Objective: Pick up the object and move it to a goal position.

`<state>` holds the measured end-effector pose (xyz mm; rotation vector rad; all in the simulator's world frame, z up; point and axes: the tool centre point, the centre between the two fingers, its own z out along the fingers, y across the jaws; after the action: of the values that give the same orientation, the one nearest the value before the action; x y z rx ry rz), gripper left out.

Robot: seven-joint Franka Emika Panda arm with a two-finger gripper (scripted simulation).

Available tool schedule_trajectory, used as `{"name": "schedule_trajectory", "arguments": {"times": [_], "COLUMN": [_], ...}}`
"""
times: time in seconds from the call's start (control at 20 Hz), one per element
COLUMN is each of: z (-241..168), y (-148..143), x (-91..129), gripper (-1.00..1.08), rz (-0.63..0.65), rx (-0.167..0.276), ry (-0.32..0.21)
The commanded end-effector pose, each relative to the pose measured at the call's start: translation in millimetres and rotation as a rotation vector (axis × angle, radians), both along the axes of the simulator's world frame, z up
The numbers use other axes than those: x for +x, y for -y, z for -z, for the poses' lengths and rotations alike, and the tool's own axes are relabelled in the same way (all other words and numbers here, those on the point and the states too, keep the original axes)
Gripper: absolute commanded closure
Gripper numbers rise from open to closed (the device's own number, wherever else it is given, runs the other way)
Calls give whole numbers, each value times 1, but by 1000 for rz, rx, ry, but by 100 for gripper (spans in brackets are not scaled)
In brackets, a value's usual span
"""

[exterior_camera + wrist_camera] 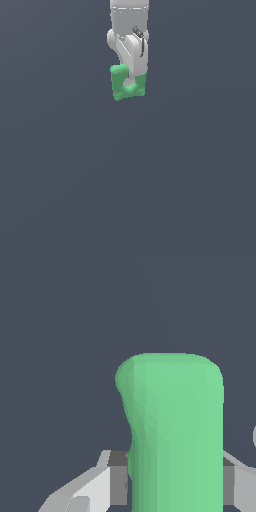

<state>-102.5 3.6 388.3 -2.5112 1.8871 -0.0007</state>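
Object — green blocky piece — sits in the upper middle of the exterior view, directly under the gripper, against a plain dark grey ground. No shadow or contact line shows under it, so I can't tell whether it rests on a table or hangs clear. One pale finger crosses in front of the piece and ends in its rounded notch; green shows on either side of that finger and below it. The piece looks roughly as wide as the gripper body, so span is tight and there is little margin for a sideways slip. Wrist view: the object rises as a tall rounded slab between the fingers, with a grey pad flush against the right flank — fingers set across the object's thin dimension, a thin dark gap at the left pad. Judgement on handling: matte surface with soft, rounded edges reads as a rigid, light part with decent friction, not fragile. The waist narrows slightly on one side near the pads, so contact there may be partial and the part could pivot under a fast move. Best hold is what's shown — flat faces across the thin section, low near the notch, but with the left pad fully seated too. No goal marker is visible in either view.
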Motion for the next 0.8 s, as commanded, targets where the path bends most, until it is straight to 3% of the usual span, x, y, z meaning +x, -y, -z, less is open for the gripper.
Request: {"name": "schedule_trajectory", "arguments": {"times": [0.0,0.4,0.75], "z": [-26,-97,-132], "y": [7,26,36], "x": [-2,-5,-5], "gripper": [108,108,108], "rz": [0,-1,-2], "rx": [0,0,0], "ry": [-1,-1,-1]}}
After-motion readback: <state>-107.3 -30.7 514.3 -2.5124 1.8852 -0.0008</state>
